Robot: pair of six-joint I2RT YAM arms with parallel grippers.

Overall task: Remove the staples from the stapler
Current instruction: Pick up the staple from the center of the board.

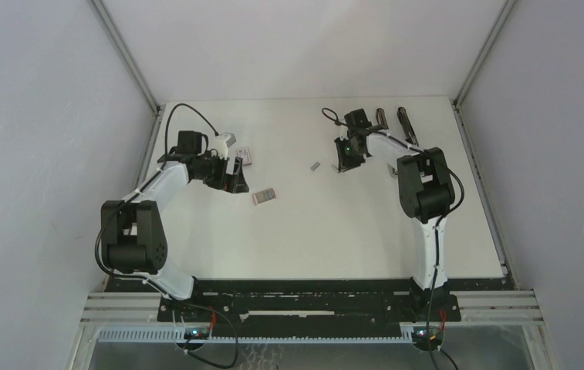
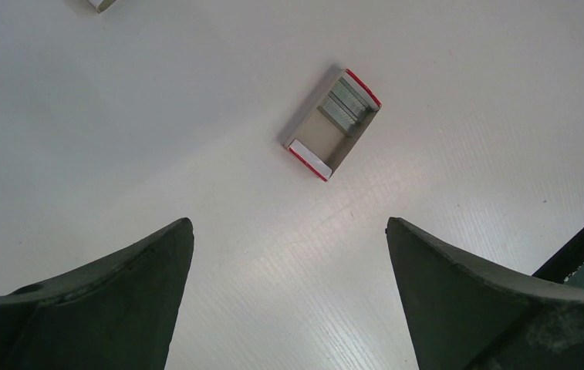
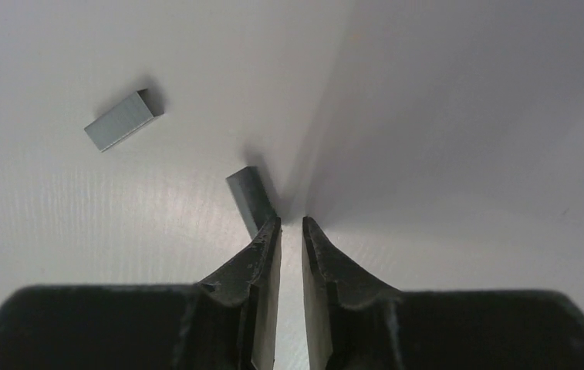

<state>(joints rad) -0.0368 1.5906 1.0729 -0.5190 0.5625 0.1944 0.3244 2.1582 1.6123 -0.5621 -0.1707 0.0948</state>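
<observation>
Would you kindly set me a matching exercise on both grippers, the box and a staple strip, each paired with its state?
1. left gripper
2. right gripper
3. box
4. far strip

a. almost closed, nothing between
b. lies flat, touching nothing
c. wide open
d. open, staples inside

Pairs: 1-c, 2-a, 3-d, 4-b

My tally of the table, kind by kind.
Two loose staple strips: a first strip [image 3: 124, 121] and a second strip [image 3: 248, 196]. Two small boxes: an open box [image 2: 333, 123] and another box [image 1: 246, 156]. Two dark long pieces [image 1: 382, 117]; whether they make one stapler, I cannot tell. Two grippers of mine: left gripper [image 2: 289, 223], right gripper [image 3: 291, 221].
</observation>
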